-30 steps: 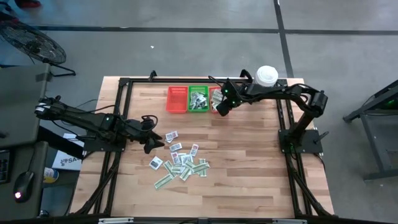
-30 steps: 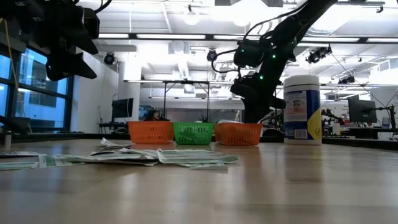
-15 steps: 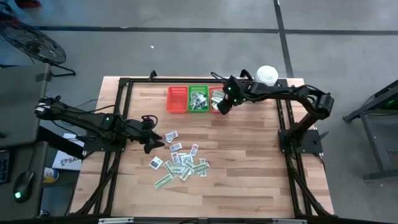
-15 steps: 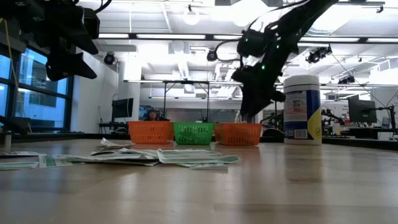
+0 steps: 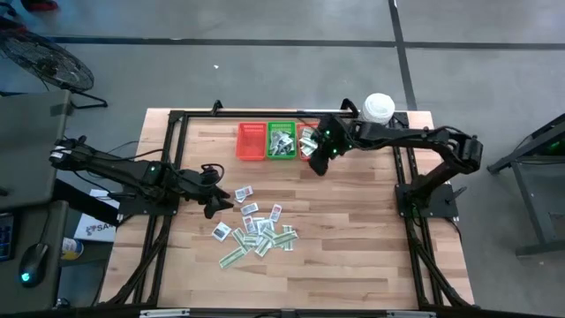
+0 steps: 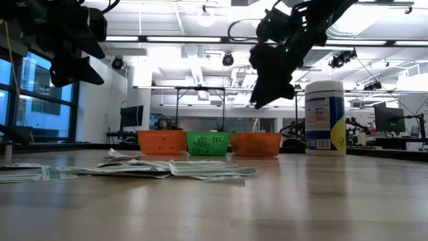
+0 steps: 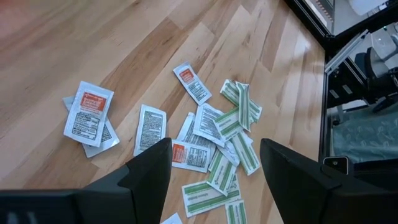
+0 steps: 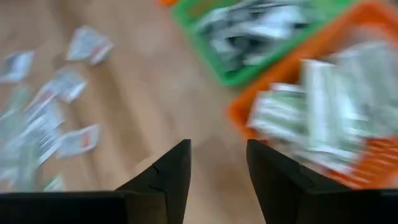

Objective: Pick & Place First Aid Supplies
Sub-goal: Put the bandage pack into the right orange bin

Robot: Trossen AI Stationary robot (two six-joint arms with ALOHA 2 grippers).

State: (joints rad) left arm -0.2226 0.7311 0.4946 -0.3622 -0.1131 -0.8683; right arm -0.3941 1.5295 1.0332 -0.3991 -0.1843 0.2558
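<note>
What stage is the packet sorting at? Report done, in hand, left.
Done: paper packets already lie in the green mesh basket and the right-hand orange mesh basket.

In hand: nothing. The right claw hangs open and empty beside the baskets; the left claw hovers open above the pile.

Left: a scatter of white squarish packets and green-and-white strips on the wooden table.

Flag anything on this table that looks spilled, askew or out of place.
The first aid packets lie in a loose, overlapping scatter on the bare table near the left gripper, pointing every way. That fits unsorted stock rather than a spill. The three baskets stand in a straight row with the white tub upright. Nothing looks damaged.
</note>
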